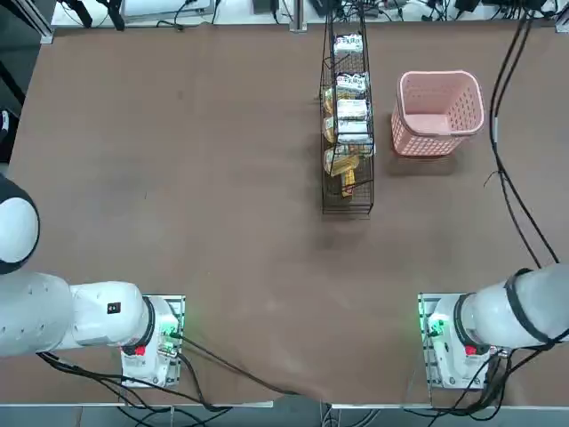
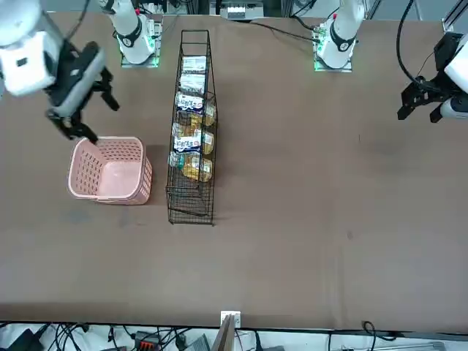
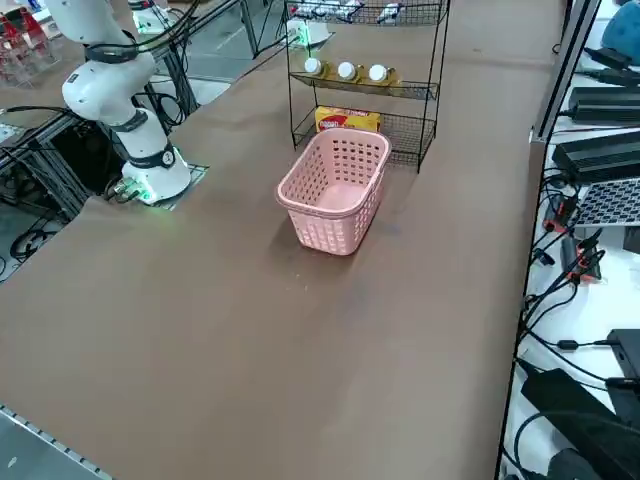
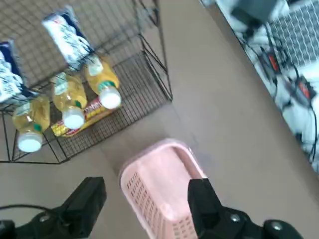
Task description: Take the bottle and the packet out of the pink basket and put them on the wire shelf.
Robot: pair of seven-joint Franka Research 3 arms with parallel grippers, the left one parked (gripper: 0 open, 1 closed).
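Gripper: jaws spread wide, nothing held, above basket, lower centre of wrist view
Basket: left of front view, looks empty
Shelf: just beside basket, stocked
Bottles: three lying on shelf
Packets: white, on shelf

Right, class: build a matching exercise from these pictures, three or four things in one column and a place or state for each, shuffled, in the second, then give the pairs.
Column one:
1. small pink plastic lattice basket
2. long black wire shelf
3. amber-yellow bottles with white caps
4. right end effector

Column two:
A. lying on the shelf's tier
B. open, above the basket
C. empty, on the brown table
D. stocked with white and yellow packets

Pairs: 1-C, 2-D, 3-A, 4-B
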